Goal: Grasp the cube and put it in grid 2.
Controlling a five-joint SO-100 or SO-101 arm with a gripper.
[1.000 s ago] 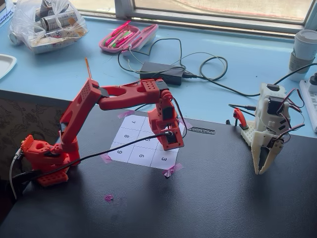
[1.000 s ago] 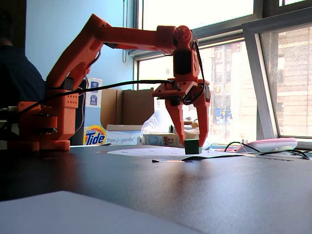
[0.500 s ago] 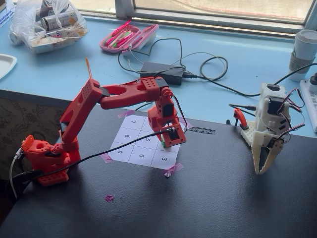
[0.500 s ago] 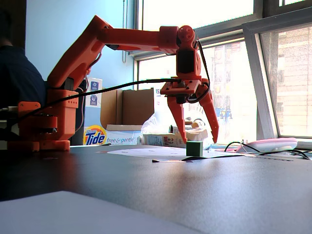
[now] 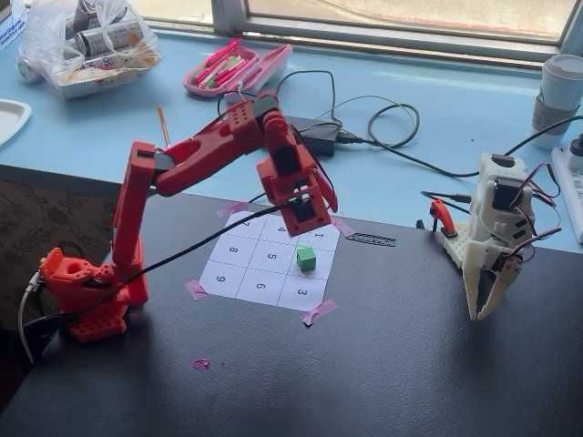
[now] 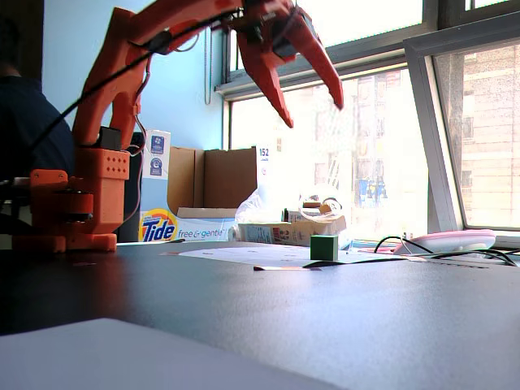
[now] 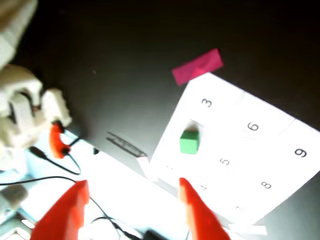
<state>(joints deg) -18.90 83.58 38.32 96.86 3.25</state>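
Note:
A small green cube (image 5: 306,259) lies on a white numbered paper grid (image 5: 246,273), in the right column cell between 1 and 3; the cell's own number is hidden. It also shows in the low fixed view (image 6: 323,247) and in the wrist view (image 7: 189,141), beside the 3. My red gripper (image 5: 308,223) hangs open and empty above the grid's far right part, well above the cube. In the low fixed view the gripper (image 6: 312,113) has its jaws spread wide. In the wrist view the gripper (image 7: 132,182) shows two red fingertips (image 7: 75,200) far apart.
A white idle arm (image 5: 492,246) stands at the right on the black table (image 5: 410,364). Pink tape (image 5: 319,311) holds the grid's corners. Cables (image 5: 392,137), a pink pencil case (image 5: 239,68) and a plastic bag (image 5: 86,41) lie on the blue surface behind.

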